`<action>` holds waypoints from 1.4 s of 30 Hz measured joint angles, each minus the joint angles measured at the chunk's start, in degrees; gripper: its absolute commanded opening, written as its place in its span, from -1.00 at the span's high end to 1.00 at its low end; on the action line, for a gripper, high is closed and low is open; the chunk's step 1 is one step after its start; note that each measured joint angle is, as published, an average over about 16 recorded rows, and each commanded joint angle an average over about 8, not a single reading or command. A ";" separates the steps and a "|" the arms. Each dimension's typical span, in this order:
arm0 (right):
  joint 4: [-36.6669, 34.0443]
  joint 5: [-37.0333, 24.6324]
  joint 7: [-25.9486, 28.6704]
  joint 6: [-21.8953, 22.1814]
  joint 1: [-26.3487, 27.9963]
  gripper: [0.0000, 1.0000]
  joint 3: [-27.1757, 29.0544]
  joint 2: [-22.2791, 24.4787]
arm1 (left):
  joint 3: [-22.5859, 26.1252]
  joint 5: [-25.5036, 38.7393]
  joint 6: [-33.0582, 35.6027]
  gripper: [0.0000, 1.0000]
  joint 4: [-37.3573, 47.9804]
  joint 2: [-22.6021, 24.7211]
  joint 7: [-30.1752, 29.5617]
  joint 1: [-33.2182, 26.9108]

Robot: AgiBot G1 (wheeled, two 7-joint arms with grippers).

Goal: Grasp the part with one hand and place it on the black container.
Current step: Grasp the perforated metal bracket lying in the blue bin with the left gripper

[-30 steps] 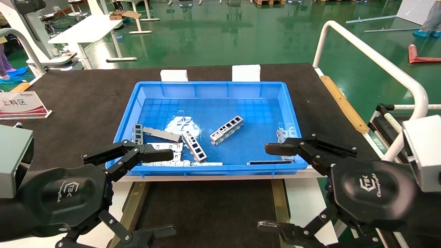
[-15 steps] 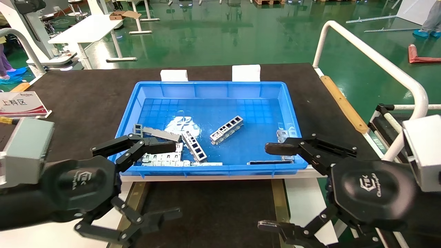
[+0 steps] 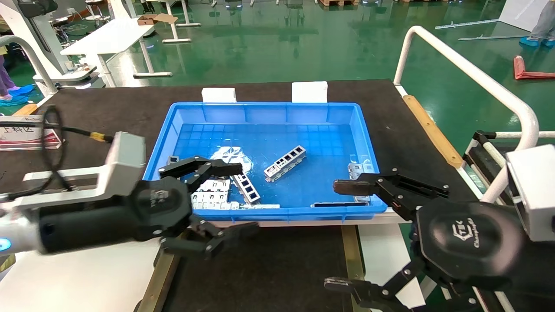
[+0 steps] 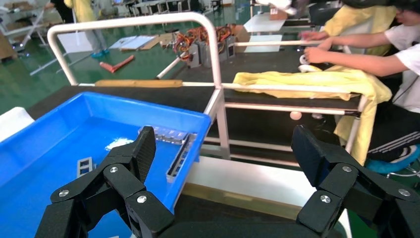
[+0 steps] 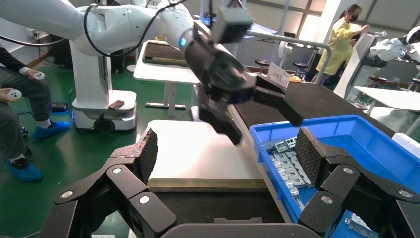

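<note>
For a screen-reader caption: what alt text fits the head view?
The left end effector, open, straddles the near-left rim of a blue crate holding metal parts, including a ladder-like part. The right end effector waits open at the crate's near-right corner.

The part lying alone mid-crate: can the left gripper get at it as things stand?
Probably yes. The part lies apart from the others, nothing over it; the left gripper is open at the crate's near-left edge.

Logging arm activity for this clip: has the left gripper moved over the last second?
Yes. The left gripper has swung rightward and forward along the blue crate's near rim, open, straddling it.
</note>
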 measured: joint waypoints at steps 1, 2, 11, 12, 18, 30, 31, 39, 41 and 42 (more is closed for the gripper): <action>0.00 0.00 0.00 0.00 0.00 -1.00 0.00 0.00 | 0.46 0.79 -0.35 -1.00 0.96 0.82 0.14 -0.59; 0.00 0.00 0.00 0.00 0.00 -1.00 0.00 0.00 | 0.93 1.59 -0.70 -1.00 1.98 1.65 0.30 -1.18; 0.00 0.01 0.00 0.00 0.00 -1.00 -0.01 0.00 | 5.13 9.10 -4.32 -1.00 14.66 10.21 3.21 -7.49; 0.00 0.01 -0.01 0.00 0.00 -1.00 -0.01 0.00 | 5.52 9.86 -4.87 -1.00 16.41 11.25 3.67 -8.24; 0.00 0.01 -0.01 0.01 0.00 -1.00 -0.02 0.01 | 7.32 13.66 -9.20 -1.00 27.67 17.61 6.83 -12.46; 0.00 0.02 -0.01 0.01 0.01 -1.00 -0.03 0.01 | 7.78 16.13 -22.18 -1.00 47.79 28.74 13.30 -17.84; 0.00 0.02 -0.01 0.01 0.01 -1.00 -0.03 0.01 | 7.76 16.09 -23.14 -1.00 48.86 29.35 13.73 -18.04; 0.00 0.02 -0.02 0.01 0.01 -0.54 -0.03 0.01 | 8.15 15.04 -28.57 -0.72 52.77 31.99 15.96 -18.23; 0.00 0.02 -0.02 0.01 0.01 -0.05 -0.04 0.01 | 8.47 14.66 -29.47 -0.22 52.72 32.19 16.24 -17.95; 0.00 0.02 -0.02 0.01 0.01 0.21 -0.04 0.01 | 8.66 14.47 -29.89 0.03 52.60 32.25 16.37 -17.77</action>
